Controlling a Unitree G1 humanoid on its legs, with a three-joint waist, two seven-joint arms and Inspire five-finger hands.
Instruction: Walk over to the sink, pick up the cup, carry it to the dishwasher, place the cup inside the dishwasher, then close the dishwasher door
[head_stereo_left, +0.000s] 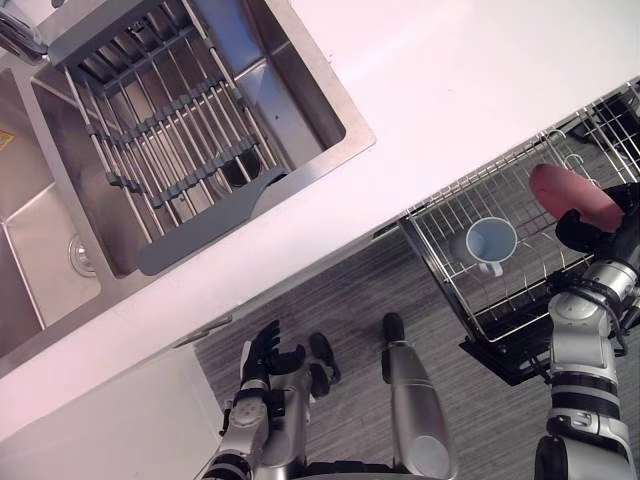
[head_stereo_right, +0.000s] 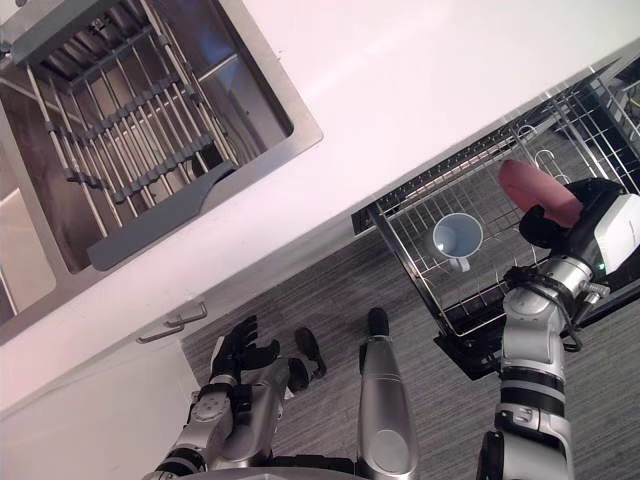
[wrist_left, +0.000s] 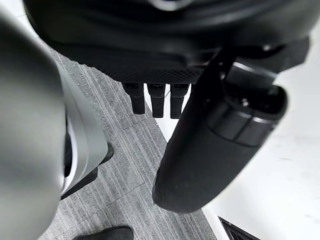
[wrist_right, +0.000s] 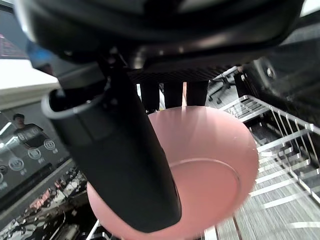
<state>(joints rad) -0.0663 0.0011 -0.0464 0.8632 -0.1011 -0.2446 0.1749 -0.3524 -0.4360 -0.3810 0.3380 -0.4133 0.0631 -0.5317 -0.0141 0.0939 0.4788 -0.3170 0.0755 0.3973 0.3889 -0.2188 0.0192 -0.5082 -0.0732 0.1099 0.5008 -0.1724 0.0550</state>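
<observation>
While L hand hangs open, R hand grips pink dish over dishwasher rack.

Scene lit brightly and evenly. Near washout seen on plain white surface. Soft sheen carried by walls of stainless steel sink. Dimmer light on grey striped floor beneath surface edge. Smooth pink dish shaded under dark right hand.

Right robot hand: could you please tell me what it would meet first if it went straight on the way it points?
The right robot hand, holding the pink dish, would probably meet the rack wires first, beside the blue cup; depth is unclear.
</observation>
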